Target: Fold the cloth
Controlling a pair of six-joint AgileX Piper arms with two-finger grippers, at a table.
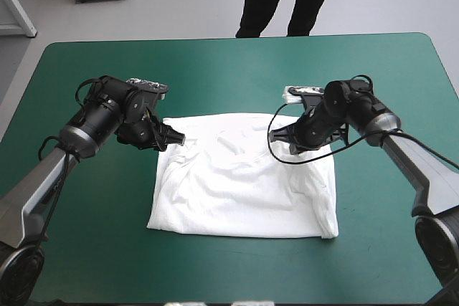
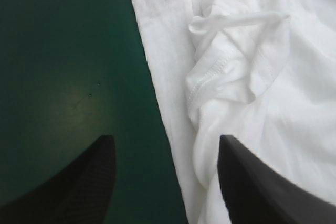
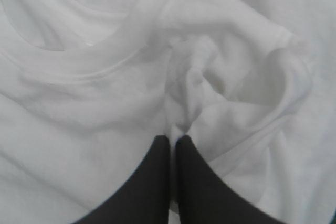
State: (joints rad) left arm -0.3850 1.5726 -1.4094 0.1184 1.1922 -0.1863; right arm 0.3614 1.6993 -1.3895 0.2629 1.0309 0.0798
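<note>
The white T-shirt (image 1: 244, 177) lies as a roughly square, wrinkled bundle at the middle of the teal-green table. My left gripper (image 1: 174, 139) is well above its far left corner. In the left wrist view the left gripper (image 2: 165, 140) is open and straddles the shirt's edge (image 2: 157, 103), one finger over the cover, the other over a puckered sleeve hem (image 2: 226, 72). My right gripper (image 1: 294, 150) is above the shirt's far right part. Seen from its wrist, the right gripper (image 3: 173, 139) is shut on a pinched ridge of the T-shirt (image 3: 189, 87), beside the collar seam (image 3: 94, 72).
The teal-green cover (image 1: 86, 249) shows on every side of the shirt, with wide strips toward the near edge and both side edges. The table's far edge (image 1: 229, 39) runs beyond both arms.
</note>
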